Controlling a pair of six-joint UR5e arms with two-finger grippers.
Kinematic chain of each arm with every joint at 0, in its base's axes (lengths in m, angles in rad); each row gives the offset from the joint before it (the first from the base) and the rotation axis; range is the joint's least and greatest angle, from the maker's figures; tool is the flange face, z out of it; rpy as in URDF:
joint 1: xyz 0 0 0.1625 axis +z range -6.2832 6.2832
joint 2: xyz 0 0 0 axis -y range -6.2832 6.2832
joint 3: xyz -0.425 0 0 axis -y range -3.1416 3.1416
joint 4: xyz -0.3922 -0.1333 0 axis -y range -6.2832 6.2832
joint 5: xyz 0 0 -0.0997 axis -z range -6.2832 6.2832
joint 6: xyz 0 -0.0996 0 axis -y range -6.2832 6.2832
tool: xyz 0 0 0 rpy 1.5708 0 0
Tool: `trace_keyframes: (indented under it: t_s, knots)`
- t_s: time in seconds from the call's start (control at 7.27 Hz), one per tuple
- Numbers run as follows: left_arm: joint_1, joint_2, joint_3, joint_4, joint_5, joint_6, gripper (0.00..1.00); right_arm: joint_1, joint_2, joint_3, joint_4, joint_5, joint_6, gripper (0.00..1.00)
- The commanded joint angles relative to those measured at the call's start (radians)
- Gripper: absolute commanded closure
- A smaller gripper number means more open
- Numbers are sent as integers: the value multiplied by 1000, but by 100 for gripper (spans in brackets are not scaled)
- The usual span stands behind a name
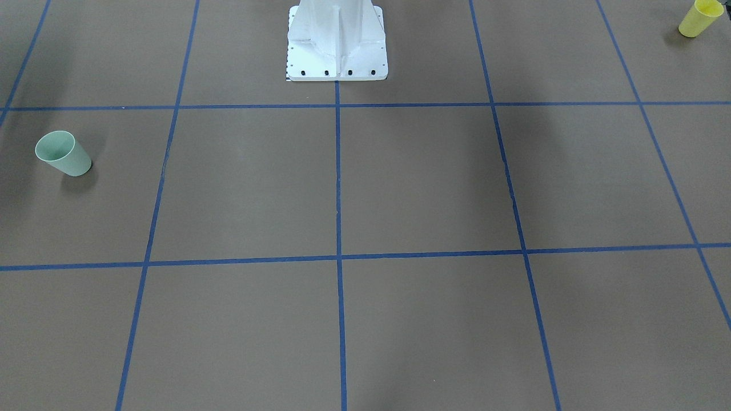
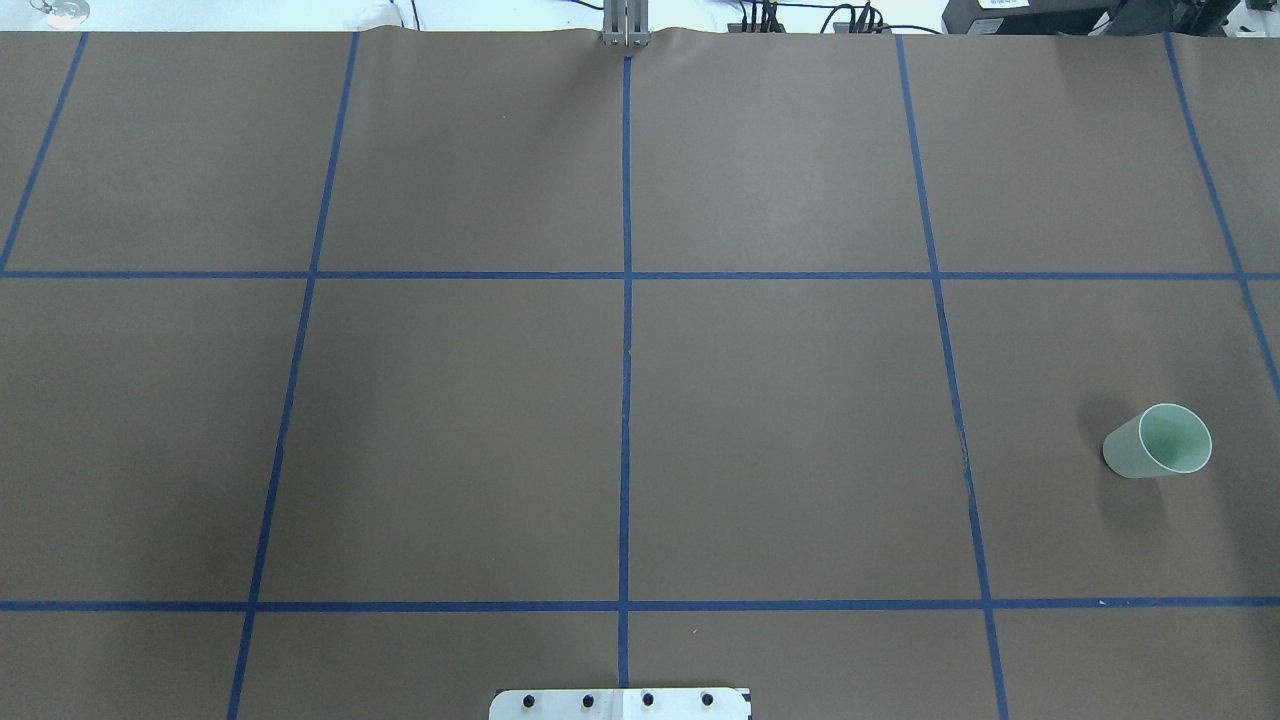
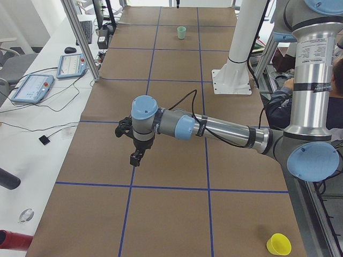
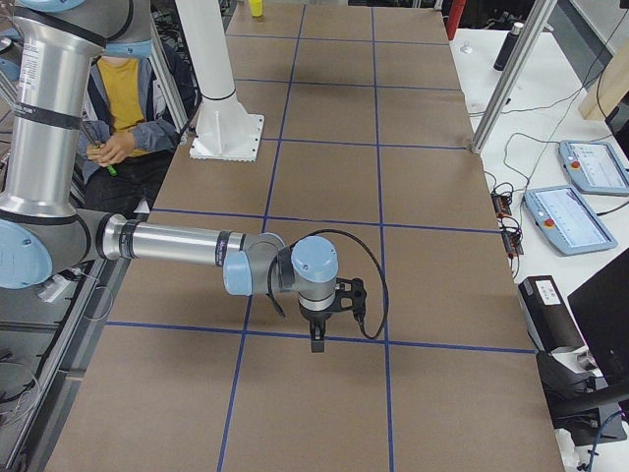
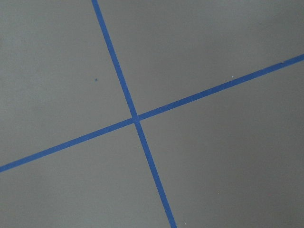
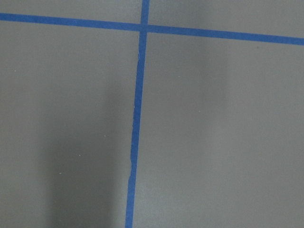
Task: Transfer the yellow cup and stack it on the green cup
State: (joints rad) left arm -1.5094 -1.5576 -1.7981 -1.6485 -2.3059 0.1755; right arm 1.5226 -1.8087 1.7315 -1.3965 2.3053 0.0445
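A: Where are the cups now?

B: The yellow cup (image 1: pixel 699 18) stands upright on the counter (image 1: pixel 400 188), far out on the robot's left of the white pedestal (image 1: pixel 337 43). The green cup (image 1: pixel 63 153) stands upright too, far out on the robot's right of the white pedestal and a little more forward. They are well apart.

A: And the pincers?

B: The left pincer (image 3: pixel 136 158) and the right pincer (image 4: pixel 316 339) both hang over bare counter, forward of the white pedestal, and neither is near a cup. They show only in the side views, so I cannot tell if the fingers are apart or together.

A: What could go wrong?

B: I think the distance is the risk. One arm probably cannot reach both cups, so a hand-over may be needed, and the smooth tapered cup could slip there. A push on the rim could also tip either cup, because they look light.

A: How many things?

B: One yellow cup, one green cup, two pincers, one pedestal.
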Motion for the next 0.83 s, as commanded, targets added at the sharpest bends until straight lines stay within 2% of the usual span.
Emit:
trace_keyframes:
  t_s: [0.0, 0.14, 0.69]
  knots:
    - [0, -13, 3, -47, -1, -4, 0, 11, 3, 9, 1, 2, 29, 0]
    - [-17, -1, -7, -48, -3, -10, 0, 36, 12, 10, 1, 0, 20, 0]
    - [-32, 22, -52, -65, 0, -255, 0, 47, 17, -3, 1, 8, 23, 0]
